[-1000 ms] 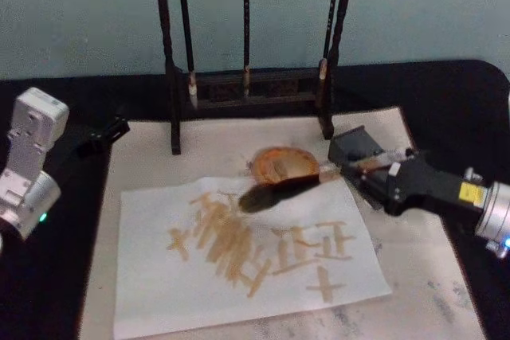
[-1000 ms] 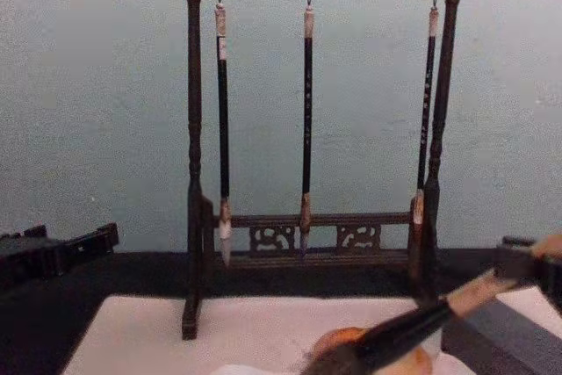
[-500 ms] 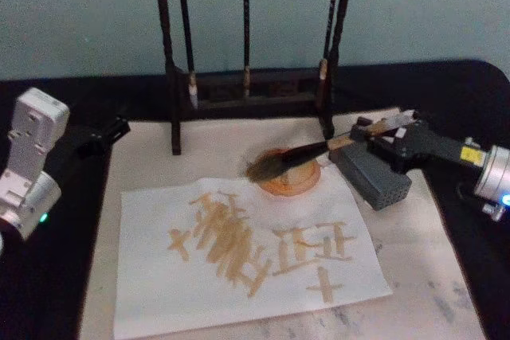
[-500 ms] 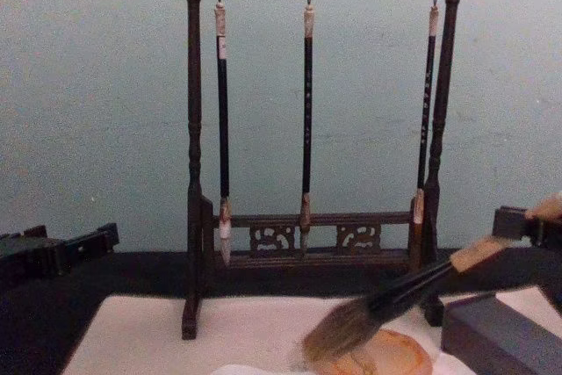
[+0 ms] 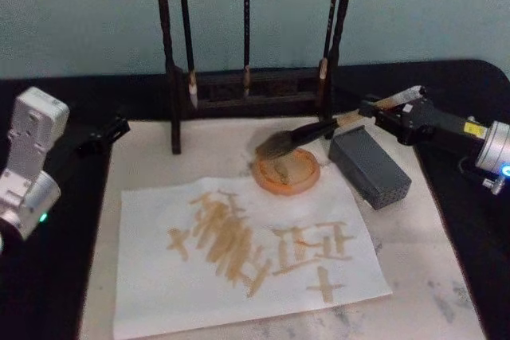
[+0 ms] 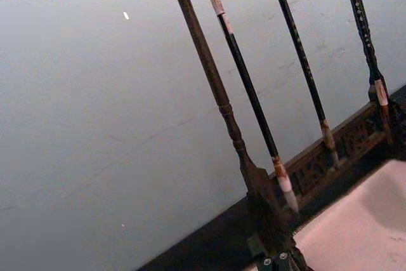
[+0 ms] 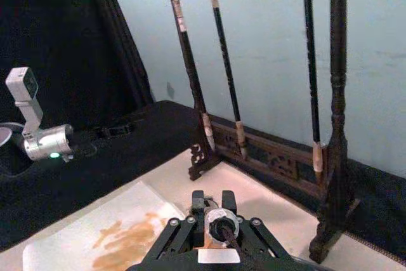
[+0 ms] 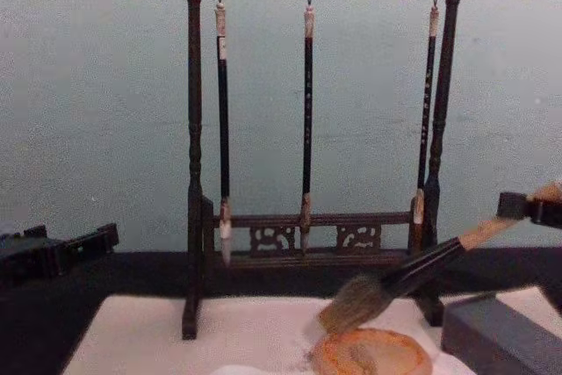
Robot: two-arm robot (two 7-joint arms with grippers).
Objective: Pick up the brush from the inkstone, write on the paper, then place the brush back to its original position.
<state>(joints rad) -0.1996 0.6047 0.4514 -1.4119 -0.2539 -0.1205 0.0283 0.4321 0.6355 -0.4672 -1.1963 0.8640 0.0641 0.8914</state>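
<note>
Though pressing its bristles to the paper [image 5: 159,276] a second ago, now hangs lifted and drawn back: brush [image 5: 319,134] tilted, tip hovering just above the orange dish [image 5: 287,171]. Held by the pale handle end in the right hand [image 5: 386,111], closed round it. Writing looks finished; leaves only the return, probably onto the orange dish, likely the inkstone. Must mind the rack [image 5: 171,77] post and the hanging slim brushes [image 8: 307,120] close behind. Left hand [image 5: 107,131] parked at the left of the desk [image 5: 48,300].
</note>
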